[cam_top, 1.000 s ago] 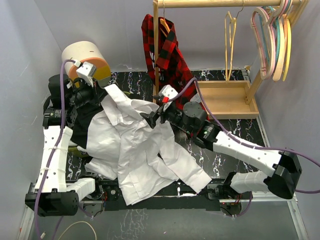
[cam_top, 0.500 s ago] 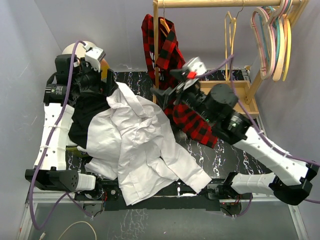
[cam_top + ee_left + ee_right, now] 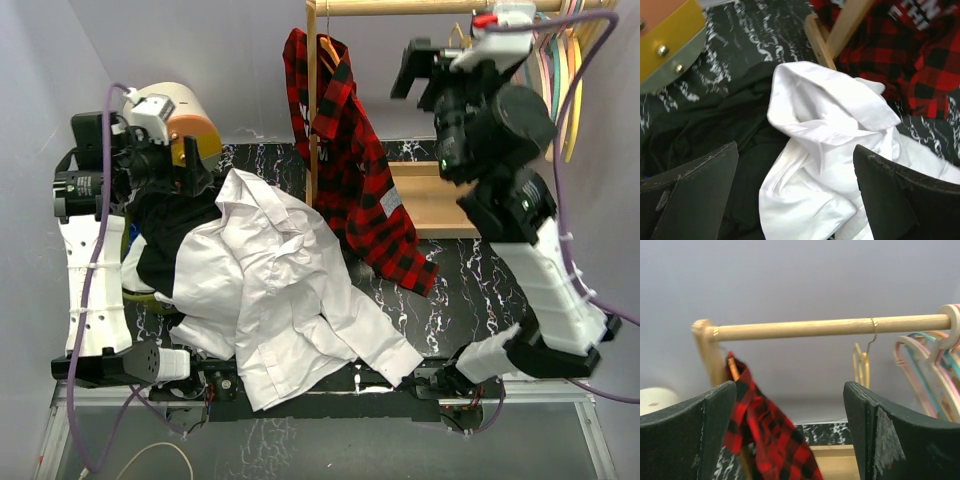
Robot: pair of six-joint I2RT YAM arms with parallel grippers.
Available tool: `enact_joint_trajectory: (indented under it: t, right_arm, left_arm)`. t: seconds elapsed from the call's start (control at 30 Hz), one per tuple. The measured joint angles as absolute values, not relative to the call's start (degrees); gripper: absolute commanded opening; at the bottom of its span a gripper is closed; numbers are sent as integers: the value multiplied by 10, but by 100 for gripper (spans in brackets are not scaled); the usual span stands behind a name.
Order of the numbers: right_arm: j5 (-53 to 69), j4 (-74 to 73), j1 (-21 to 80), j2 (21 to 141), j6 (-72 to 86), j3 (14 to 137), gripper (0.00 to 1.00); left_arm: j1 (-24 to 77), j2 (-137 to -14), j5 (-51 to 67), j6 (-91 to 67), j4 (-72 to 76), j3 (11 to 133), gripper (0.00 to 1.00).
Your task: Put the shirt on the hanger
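The white shirt (image 3: 270, 290) lies crumpled on the dark marbled table, its collar (image 3: 830, 115) turned toward the back. My left gripper (image 3: 200, 178) hovers just left of and above that collar. In the left wrist view it (image 3: 795, 150) is open, with cloth below the fingers but nothing pinched. My right gripper (image 3: 412, 70) is raised high beside the rack, open and empty (image 3: 789, 387). It faces the wooden rail (image 3: 815, 327), where the pale yellow hanger (image 3: 861, 365) hangs by its metal hook. From above, my right wrist hides most of the hanger.
A red-and-black plaid shirt (image 3: 350, 170) hangs on the rack's left post. Pastel hangers (image 3: 935, 370) bunch at the rail's right end. A black garment (image 3: 700, 130) lies under the white shirt's left side. A tan cylinder (image 3: 175, 110) stands back left. The rack's wooden base (image 3: 440, 200) sits back right.
My left gripper opened, let go of the shirt collar and drew back left. The right arm lifted from over the shirt to the rail, near the yellow hanger.
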State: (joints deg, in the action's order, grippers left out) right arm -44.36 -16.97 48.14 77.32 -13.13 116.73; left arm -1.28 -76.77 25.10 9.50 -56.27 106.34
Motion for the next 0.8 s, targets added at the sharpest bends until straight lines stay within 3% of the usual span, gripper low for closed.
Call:
enact_joint_trajectory:
  t: [0.13, 0.3, 0.57, 0.8]
  right_arm:
    - [-424, -260, 389, 872, -102, 1301, 82]
    - [-284, -350, 340, 908, -31, 1305, 84]
    - [191, -361, 344, 929, 51, 1195, 79]
    - [334, -349, 346, 940, 73, 1046, 79]
  left_arm:
    - [-91, -748, 273, 5, -547, 1023, 97]
    - [-107, -713, 248, -100, -534, 1000, 97]
    - [-107, -749, 281, 31, -611, 955, 97]
    - [-107, -726, 211, 168, -641, 835, 86]
